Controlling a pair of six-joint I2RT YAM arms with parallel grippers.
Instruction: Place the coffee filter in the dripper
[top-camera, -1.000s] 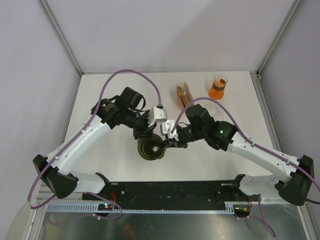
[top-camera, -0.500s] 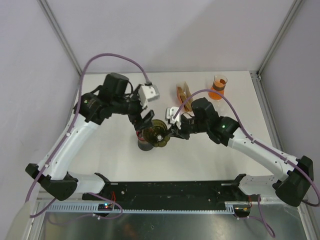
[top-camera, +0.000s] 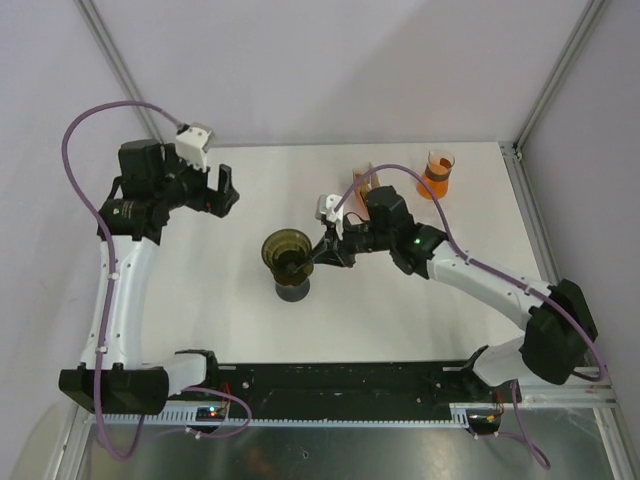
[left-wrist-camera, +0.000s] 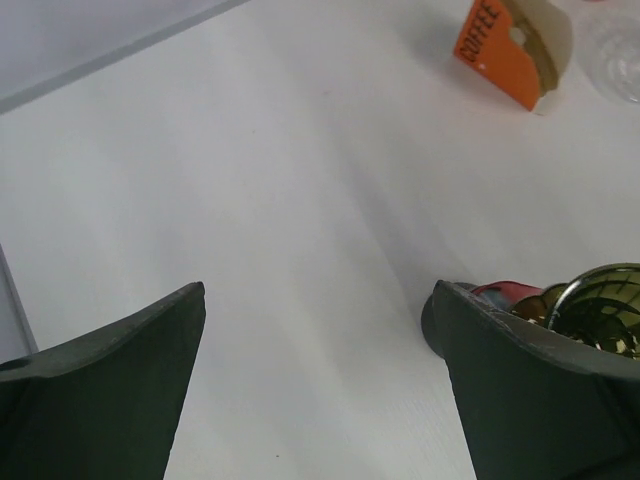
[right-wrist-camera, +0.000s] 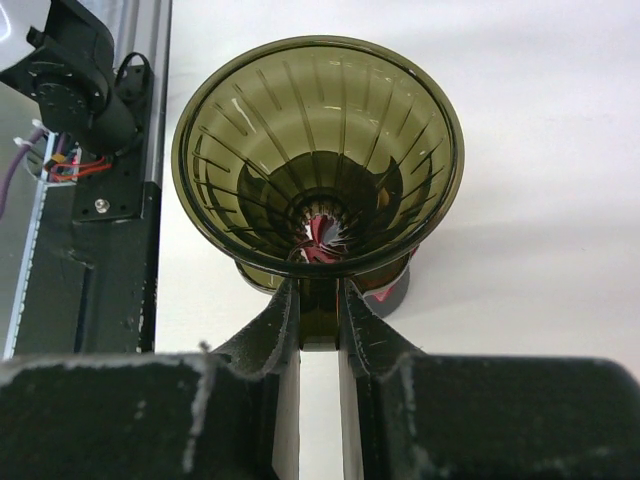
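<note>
The olive see-through dripper (top-camera: 285, 249) is over a dark cup (top-camera: 292, 291) near the table's middle; I cannot tell whether it rests on it. My right gripper (top-camera: 320, 251) is shut on the dripper's handle (right-wrist-camera: 320, 318), and the ribbed cone (right-wrist-camera: 318, 150) is empty in the right wrist view. Beige coffee filters stand in an orange "COFFEE" holder (top-camera: 364, 185) behind the right arm, also the holder (left-wrist-camera: 508, 40) in the left wrist view. My left gripper (top-camera: 226, 190) hangs open far to the back left, with only bare table between its fingers (left-wrist-camera: 120, 390).
A glass beaker (top-camera: 436, 174) with orange liquid stands at the back right, beside the filter holder. The dripper's rim (left-wrist-camera: 605, 300) and the cup show at the lower right of the left wrist view. The black rail (top-camera: 340, 380) runs along the near edge.
My left gripper opened, let go of the dripper and swung away to the back left. The right gripper carried the dripper back and left, bringing it level over the cup.
</note>
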